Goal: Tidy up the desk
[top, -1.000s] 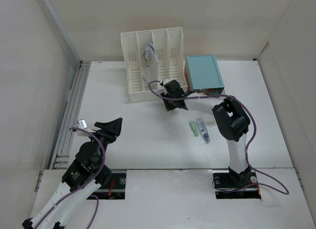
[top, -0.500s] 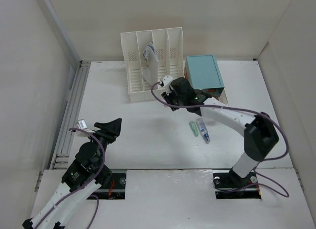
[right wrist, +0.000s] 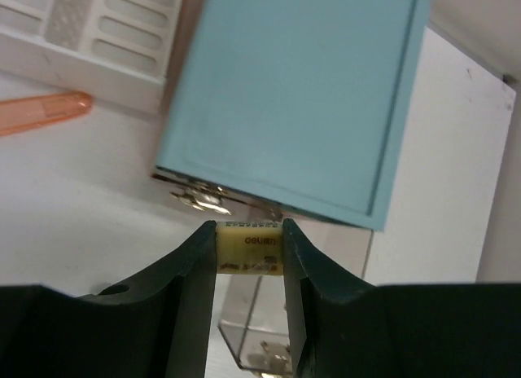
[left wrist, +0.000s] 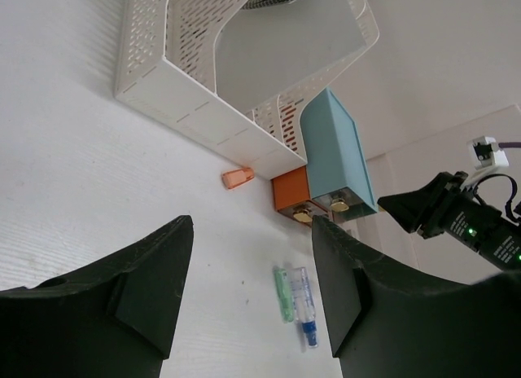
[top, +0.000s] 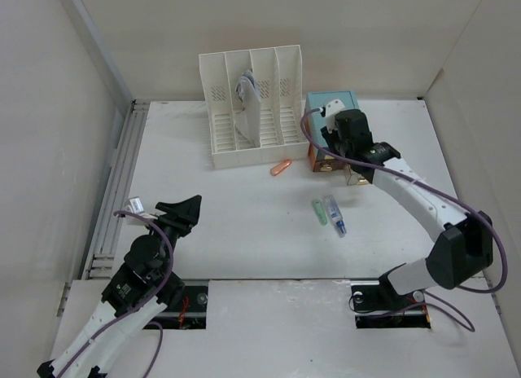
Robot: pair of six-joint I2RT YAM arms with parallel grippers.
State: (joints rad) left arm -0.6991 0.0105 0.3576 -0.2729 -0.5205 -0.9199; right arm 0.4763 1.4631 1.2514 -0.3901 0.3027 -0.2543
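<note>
The desk is a wide white tabletop with grey rails on its left. My right gripper hangs over the front of the teal-topped drawer box. In the right wrist view it is shut on a small yellowish eraser, held above an open clear drawer below the teal top. My left gripper is open and empty near the front left, and the left wrist view shows its jaws wide apart.
A white slotted file rack stands at the back and holds a white item. An orange pen-like piece lies in front of it. A green tube and a clear blue-tipped tube lie mid-desk. White walls enclose the desk.
My right arm has swung right, from in front of the file rack to the teal drawer box. The orange piece now shows on the desk. The left arm has not moved.
</note>
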